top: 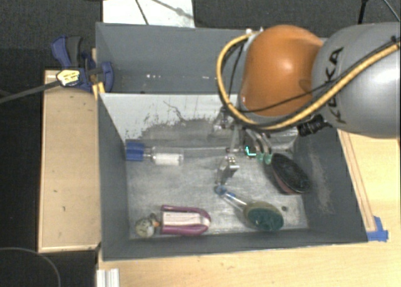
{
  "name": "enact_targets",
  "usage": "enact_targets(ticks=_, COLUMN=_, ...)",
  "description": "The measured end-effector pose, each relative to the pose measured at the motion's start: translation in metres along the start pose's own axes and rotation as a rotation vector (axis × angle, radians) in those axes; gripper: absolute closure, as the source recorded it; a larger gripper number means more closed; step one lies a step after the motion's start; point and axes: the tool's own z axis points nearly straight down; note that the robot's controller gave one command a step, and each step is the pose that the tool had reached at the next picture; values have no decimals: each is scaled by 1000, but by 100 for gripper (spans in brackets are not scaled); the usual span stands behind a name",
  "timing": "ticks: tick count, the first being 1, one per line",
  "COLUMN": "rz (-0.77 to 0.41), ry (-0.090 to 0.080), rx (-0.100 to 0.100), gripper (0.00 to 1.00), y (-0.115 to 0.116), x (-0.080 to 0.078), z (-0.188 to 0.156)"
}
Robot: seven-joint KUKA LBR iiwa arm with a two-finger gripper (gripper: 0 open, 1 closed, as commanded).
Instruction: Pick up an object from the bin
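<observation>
My gripper (247, 170) hangs under the orange cover in the right half of the bin, open, with nothing between its fingers (229, 170). Just below the left finger lies a brush (254, 212) with a round dark green head and a blue-tipped clear handle pointing up-left toward the gripper. A black oval object (289, 174) rests right of the gripper by the bin's right wall.
A clear bottle with a blue cap (152, 155) lies at the left. Along the front wall is a purple and white packet (183, 220) with a small round metal piece (145, 226) at its left end. Bare floor lies between them.
</observation>
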Motion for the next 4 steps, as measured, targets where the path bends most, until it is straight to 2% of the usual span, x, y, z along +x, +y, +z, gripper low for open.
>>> enact_targets(ticks=1, rz=-75, ry=-2, rx=2, gripper=0, y=-45, x=31, z=25)
enact_targets(ticks=2, rz=-305, ry=-1, rx=2, gripper=0, y=-88, x=48, z=95)
enact_targets(ticks=3, rz=-231, ry=-8, rx=-2, gripper=0, y=-121, x=42, z=159)
enact_targets(ticks=4, rz=-232, ry=-21, rx=0, gripper=100, y=-120, x=38, z=154)
